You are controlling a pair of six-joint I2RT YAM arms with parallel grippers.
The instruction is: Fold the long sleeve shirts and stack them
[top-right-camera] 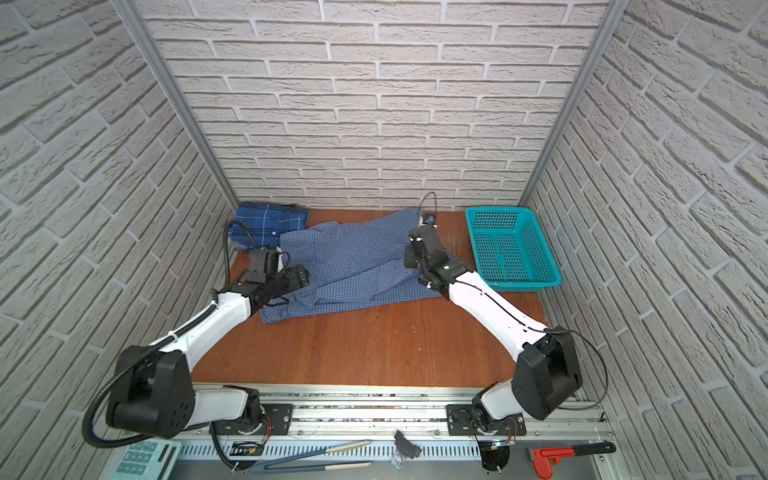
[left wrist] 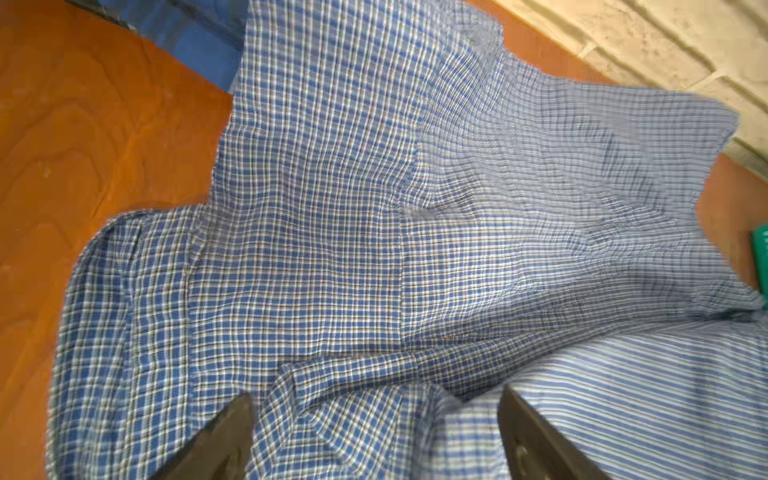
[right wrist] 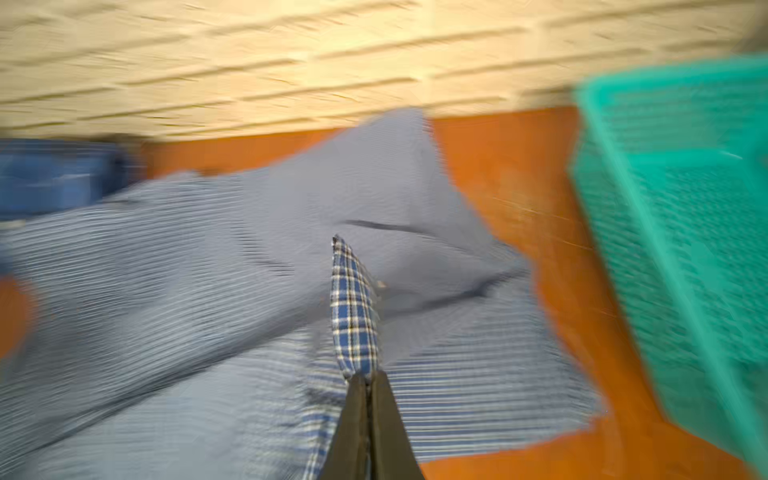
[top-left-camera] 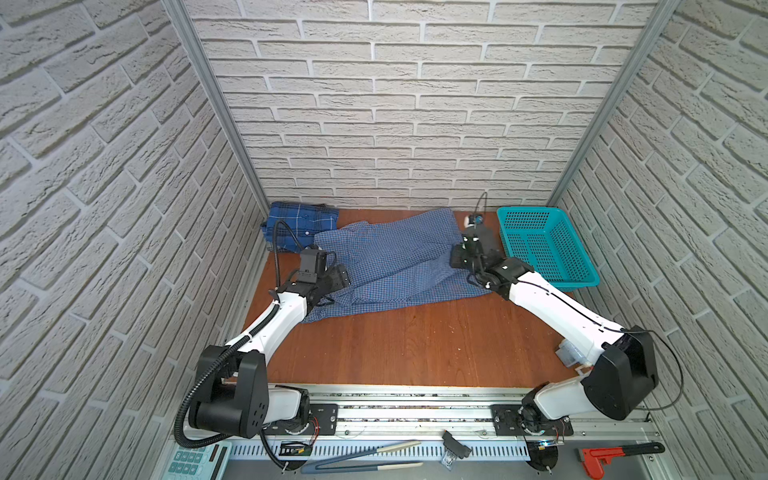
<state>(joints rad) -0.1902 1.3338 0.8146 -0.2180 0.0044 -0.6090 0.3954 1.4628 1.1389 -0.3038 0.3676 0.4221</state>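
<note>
The light checked shirt (top-left-camera: 395, 257) lay spread on the table (top-left-camera: 415, 345). Its long axis ran across the table from the near left to the far right, between the two arms. The dark plaid shirt (top-left-camera: 297, 224) lay in a compact bundle in the far left corner, against the light shirt's far-left edge. The basket (top-left-camera: 548, 245) stood at the far right, apart from both shirts.

The right gripper (right wrist: 369, 376) had its jaws closed on a narrow fold of the light checked shirt at its right-hand end, and the pinched cloth stood up past the tips. The left gripper (left wrist: 374, 395) had its jaws wide apart and clamped nothing. Loose cloth lay beneath and between them at the shirt's left-hand end.

The coming move probably turned on the held end. The rest of the shirt lay to the left of the closed jaws, along the long axis, so a fold would carry that end toward the left arm (top-left-camera: 282, 316).

The right wrist view was motion-blurred, so the depth of the grip could not be judged. In both top views the left arm covered the shirt's near-left end. Sleeves and collar could not be told apart with certainty.
</note>
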